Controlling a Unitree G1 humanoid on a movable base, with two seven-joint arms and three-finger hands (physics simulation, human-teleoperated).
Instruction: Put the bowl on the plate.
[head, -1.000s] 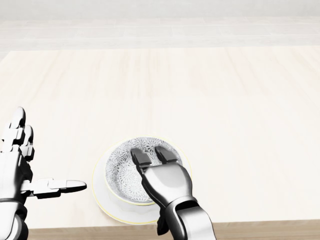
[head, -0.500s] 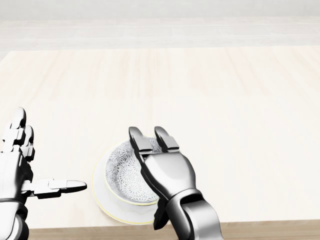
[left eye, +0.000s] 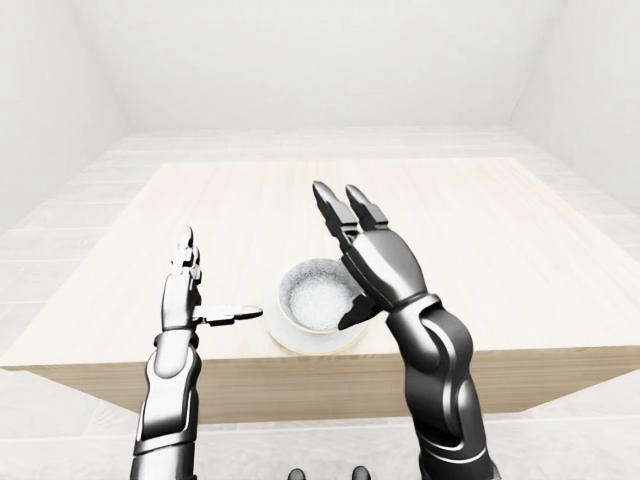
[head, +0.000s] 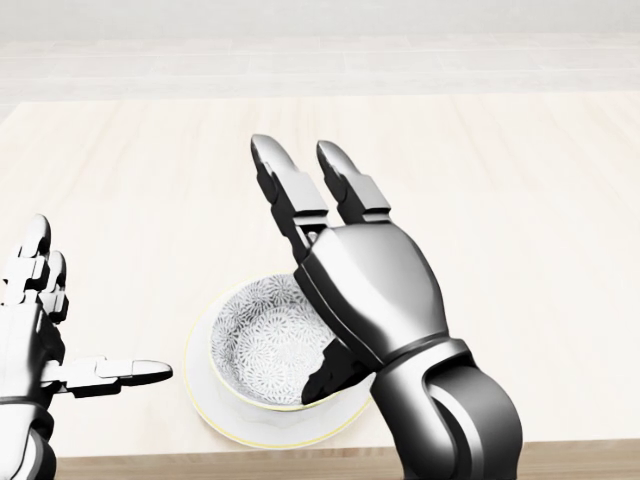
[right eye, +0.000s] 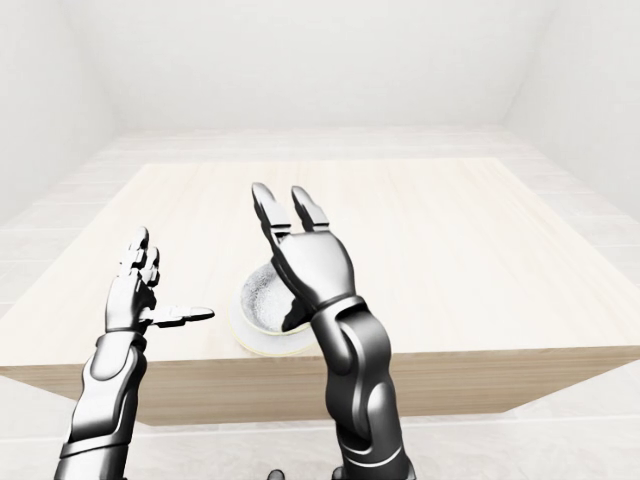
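Note:
A white bowl (head: 262, 345) with a grey flower pattern inside stands upright on a white plate (head: 203, 400), close to the table's bottom edge in the head view. My right hand (head: 300, 268) hovers above the bowl's right side. It is open, with two fingers stretched upward and the thumb pointing down over the rim, and it holds nothing. It hides the right part of the bowl and plate. To the left of the plate my left hand (head: 95, 312) is open, fingers up and thumb pointing right, and apart from the plate.
The light wooden table (left eye: 470, 230) stretches far beyond the plate toward the top of the views. Its near edge (left eye: 560, 350) runs just below the plate. Pale floor and white walls surround it.
My right hand has risen out of the bowl, and its fingers now stretch upward. The bowl stays on the plate. My left hand has not moved.

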